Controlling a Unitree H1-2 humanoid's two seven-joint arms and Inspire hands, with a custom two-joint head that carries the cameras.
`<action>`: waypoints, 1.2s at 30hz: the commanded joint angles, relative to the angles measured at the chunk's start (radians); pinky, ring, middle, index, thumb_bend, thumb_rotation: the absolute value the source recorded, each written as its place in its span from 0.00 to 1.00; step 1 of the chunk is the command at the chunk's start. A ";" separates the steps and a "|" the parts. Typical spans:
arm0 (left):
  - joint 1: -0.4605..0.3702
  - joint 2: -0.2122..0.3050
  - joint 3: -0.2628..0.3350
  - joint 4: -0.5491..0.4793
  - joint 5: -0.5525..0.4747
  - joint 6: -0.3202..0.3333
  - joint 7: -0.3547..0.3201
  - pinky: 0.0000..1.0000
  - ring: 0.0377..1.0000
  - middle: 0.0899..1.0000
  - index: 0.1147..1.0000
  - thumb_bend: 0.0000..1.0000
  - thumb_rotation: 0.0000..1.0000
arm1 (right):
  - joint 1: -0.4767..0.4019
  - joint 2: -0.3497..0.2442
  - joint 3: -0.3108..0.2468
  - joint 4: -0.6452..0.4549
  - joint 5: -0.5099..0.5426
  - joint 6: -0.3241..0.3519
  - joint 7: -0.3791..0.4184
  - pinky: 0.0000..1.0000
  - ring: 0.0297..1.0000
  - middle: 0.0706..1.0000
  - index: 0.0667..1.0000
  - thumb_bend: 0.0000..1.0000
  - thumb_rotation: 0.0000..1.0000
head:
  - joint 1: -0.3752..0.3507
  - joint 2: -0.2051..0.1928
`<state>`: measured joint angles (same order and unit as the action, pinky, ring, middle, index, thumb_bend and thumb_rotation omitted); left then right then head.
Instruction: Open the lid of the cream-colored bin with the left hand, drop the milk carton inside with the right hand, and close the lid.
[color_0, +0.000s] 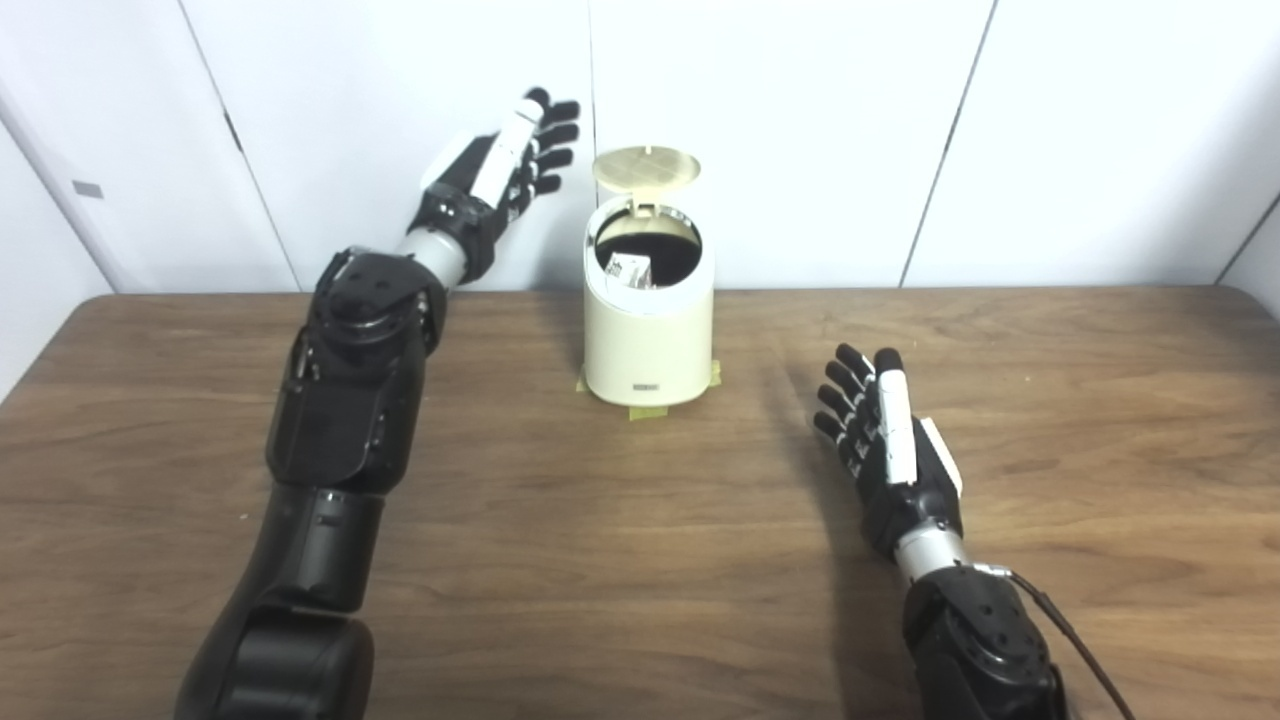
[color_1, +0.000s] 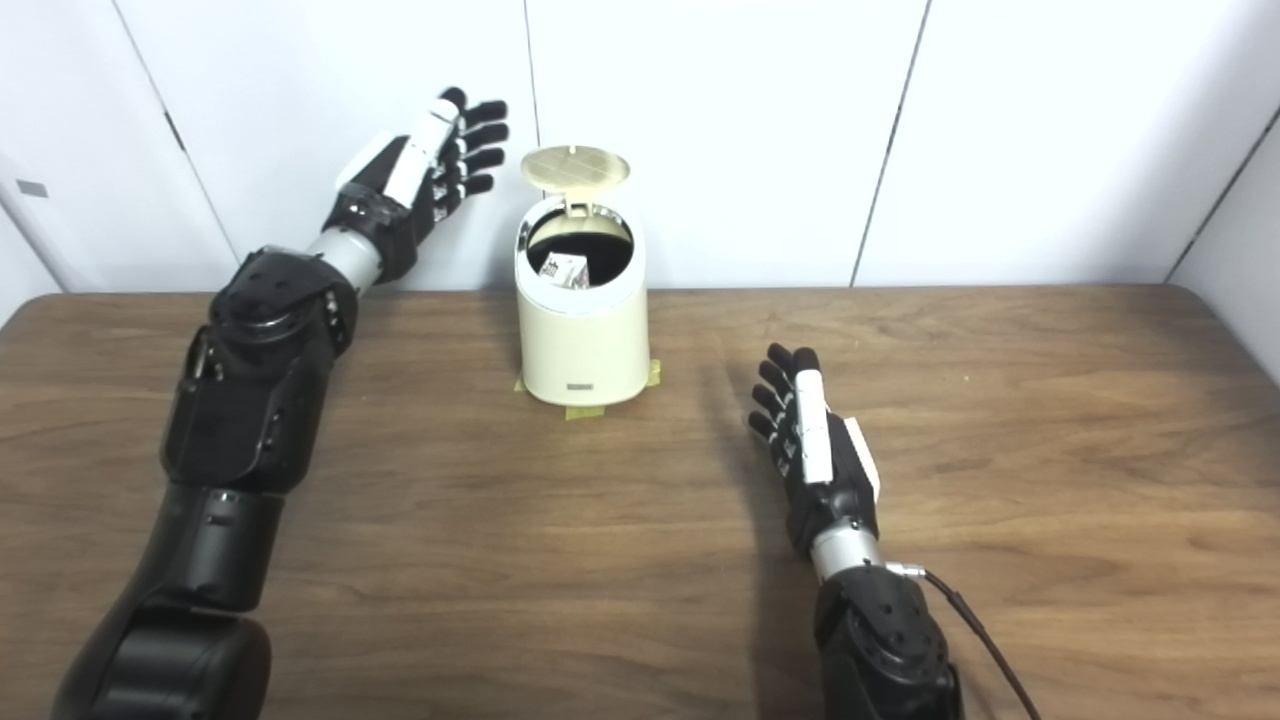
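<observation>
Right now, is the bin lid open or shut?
Open: the lid stands upright behind the bin mouth, and the carton shows inside.

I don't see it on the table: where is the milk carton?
The milk carton sits inside the open cream-colored bin at the table's far centre, under the raised lid.

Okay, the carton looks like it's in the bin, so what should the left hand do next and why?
Probably bring the left hand over to the lid and tip it down. The milk carton already sits inside the cream-colored bin, the lid stands upright and open, and the left hand is open beside it, not touching. The right hand is open and empty over the table.
</observation>
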<state>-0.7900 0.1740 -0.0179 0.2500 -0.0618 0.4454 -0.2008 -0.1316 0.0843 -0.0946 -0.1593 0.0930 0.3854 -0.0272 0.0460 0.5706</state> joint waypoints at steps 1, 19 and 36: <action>-0.083 0.026 -0.013 -0.004 0.019 -0.067 -0.014 0.92 0.91 0.88 0.86 0.51 1.00 | -0.022 0.000 0.000 -0.023 0.010 -0.058 0.002 0.89 0.92 0.92 0.92 0.59 1.00 | 0.000 0.001; -0.149 0.090 -0.164 0.061 0.169 -0.176 -0.107 0.93 0.92 0.85 0.87 0.49 1.00 | -0.022 -0.009 0.018 -0.020 0.018 -0.040 0.000 0.87 0.87 0.88 0.94 0.57 1.00 | -0.014 -0.005; -0.154 0.159 -0.295 0.024 0.479 -0.326 -0.070 0.86 0.79 0.70 0.69 0.50 1.00 | -0.027 -0.026 0.052 -0.024 0.004 0.001 0.004 0.77 0.82 0.81 0.96 0.55 1.00 | -0.025 -0.003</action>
<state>-0.8812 0.3115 -0.3130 0.3098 0.3825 0.1602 -0.3051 -0.1236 0.0593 -0.0493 -0.1548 0.0941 0.3947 -0.0356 0.0199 0.5676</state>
